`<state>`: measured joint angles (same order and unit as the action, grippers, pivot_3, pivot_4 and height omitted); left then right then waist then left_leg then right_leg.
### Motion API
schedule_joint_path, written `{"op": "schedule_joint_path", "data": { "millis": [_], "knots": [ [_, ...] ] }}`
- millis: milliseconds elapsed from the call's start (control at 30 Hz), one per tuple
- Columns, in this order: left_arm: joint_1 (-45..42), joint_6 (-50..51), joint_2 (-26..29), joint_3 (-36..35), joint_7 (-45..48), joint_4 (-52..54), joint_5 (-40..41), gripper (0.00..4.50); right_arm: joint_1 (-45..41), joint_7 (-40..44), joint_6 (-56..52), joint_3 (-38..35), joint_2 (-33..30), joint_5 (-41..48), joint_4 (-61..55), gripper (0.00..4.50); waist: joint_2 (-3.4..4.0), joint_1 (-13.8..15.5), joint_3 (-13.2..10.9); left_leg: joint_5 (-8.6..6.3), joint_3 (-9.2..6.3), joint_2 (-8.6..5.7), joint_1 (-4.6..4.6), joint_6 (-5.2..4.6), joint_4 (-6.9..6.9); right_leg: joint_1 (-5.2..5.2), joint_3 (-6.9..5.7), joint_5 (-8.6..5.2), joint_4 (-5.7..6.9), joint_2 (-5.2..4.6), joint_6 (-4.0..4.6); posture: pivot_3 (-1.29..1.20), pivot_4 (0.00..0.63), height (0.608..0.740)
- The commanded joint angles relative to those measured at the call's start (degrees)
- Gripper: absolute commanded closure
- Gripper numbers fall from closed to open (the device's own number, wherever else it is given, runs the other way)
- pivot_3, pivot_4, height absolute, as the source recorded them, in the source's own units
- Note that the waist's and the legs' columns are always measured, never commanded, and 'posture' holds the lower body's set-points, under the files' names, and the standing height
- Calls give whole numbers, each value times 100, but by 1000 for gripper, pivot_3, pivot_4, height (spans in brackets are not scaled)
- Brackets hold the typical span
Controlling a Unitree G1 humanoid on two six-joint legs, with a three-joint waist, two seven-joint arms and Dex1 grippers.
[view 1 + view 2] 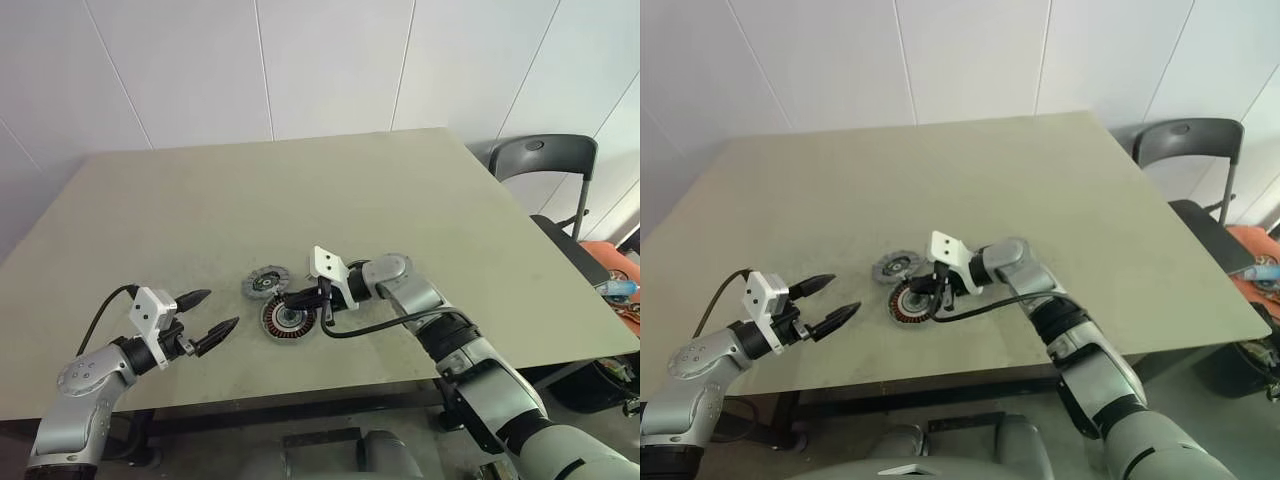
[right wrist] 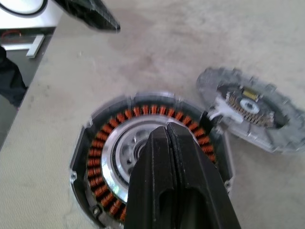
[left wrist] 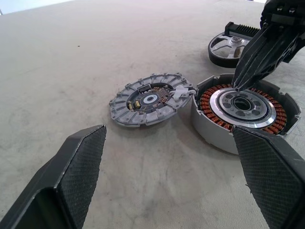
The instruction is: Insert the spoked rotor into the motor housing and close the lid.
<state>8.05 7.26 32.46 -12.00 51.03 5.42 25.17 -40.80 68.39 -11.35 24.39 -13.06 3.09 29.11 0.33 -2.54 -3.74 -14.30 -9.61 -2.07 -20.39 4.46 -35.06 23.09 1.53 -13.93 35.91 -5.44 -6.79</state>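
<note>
Copper-wound motor housing lay directly under right gripper, fingers closed empty; spoked rotor just to the right of it. Left gripper gaped wide, farther off.

A: What did the right gripper do?
B: Its fingers were pressed together over the motor housing centre.
A: And the lid?
B: It lay just beside the housing.

My right pincer, fingers pressed together, hangs over the middle of the motor housing, blocking the way in from above. The lid lies touching the housing's side. The rotor lies just to the right of the housing. The table elsewhere lies bare.
</note>
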Motion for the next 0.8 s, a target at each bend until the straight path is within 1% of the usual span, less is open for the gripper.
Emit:
{"op": "schedule_joint_path", "data": {
  "millis": [33, 100, 167, 333, 467, 667, 733, 767, 800],
  "knots": [
    [-33, -32, 43, -62, -25, 234, 28, 0, -8, -11, 177, 63, -22, -177, 153, 4473, 0, 0, 0, 0, 0, 0, 0, 0, 0, 0, 0, 0, 0, 0, 0, 0, 0, 740],
    [-31, -28, 44, -61, -34, 249, 29, 0, -10, 3, 341, 152, -71, -338, 289, 4473, 0, 0, 1, 0, 0, 0, 1, 0, 0, -1, 0, 0, 0, 0, 0, 0, 0, 740],
    [-38, -8, 48, -62, -52, 275, 33, 0, -26, -68, 376, 59, -22, -316, 341, 4473, -1, 0, 1, 0, 0, 0, 5, 0, -1, -4, 0, 0, 1, 0, 0, 0, 0, 740],
    [-53, 43, 68, -72, -75, 331, 50, 0, -129, -57, 84, -356, 193, 142, 92, 4473, 0, 0, 1, 0, -1, 0, 6, 0, -6, -5, 0, -1, 8, 0, 1, 0, 0, 740],
    [-96, 116, 78, -64, -97, 389, 55, 0, -220, -161, -227, -665, 237, 398, -107, 4473, 0, 0, 1, 0, -2, 0, 4, 0, -4, 0, 0, 0, 10, 1, 0, 0, 0, 740],
    [-77, 209, 87, -69, -153, 541, 73, 0, -210, -625, -1642, -1430, 47, 1017, -736, 4473, 0, 16, 0, 0, -2, 0, 0, 0, -4, 1, 0, 0, 9, 0, 0, 0, 0, 740],
    [-69, 253, 96, -87, -153, 584, 87, 0, -233, -950, -1989, -1797, -138, 1147, -856, 4473, 0, 15, 0, 0, -2, 0, 0, 0, -5, 1, 0, 0, 8, 0, 1, 0, 0, 740],
    [-56, 297, 101, -96, -140, 606, 121, 0, -205, -966, -2192, -1917, -280, 1235, -983, 4473, 1, 18, 0, 0, -2, 0, 0, 0, -5, 1, 0, -1, 8, 0, 1, 0, 0, 740],
    [-37, 311, 106, -99, -130, 628, 133, 0, -148, -994, -2367, -2045, -413, 1329, -1150, 4311, 1, 22, 0, 0, -2, 0, -2, 0, -5, 1, 0, -1, 8, 0, 2, 0, 0, 740]
  ]
}}
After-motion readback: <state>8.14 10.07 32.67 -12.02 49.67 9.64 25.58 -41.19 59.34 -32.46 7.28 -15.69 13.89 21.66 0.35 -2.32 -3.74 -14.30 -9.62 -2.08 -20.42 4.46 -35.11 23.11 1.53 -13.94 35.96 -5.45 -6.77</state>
